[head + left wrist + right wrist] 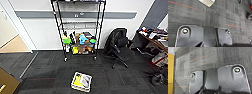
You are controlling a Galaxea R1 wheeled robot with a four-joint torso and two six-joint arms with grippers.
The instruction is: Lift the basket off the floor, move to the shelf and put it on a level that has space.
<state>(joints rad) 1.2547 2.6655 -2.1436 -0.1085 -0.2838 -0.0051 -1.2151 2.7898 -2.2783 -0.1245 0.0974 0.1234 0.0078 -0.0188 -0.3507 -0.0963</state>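
Observation:
The basket, cream woven with low sides, sits on the floor of dark grey carpet tiles in front of me. It holds yellow and pale flat items. The shelf, a tall black wire rack on casters, stands against the white wall straight behind it. Its level second from the top looks bare, while a lower tier is crowded with colourful items. In the left wrist view a woven corner of the basket lies on the carpet beyond the arm's dark plate. The right wrist view looks down on carpet.
A black office chair stands right of the shelf, and a cluttered desk at the far right. A yellow-brown cabinet is at the near left, also seen as a yellow cabinet side. A doorway opens at the left.

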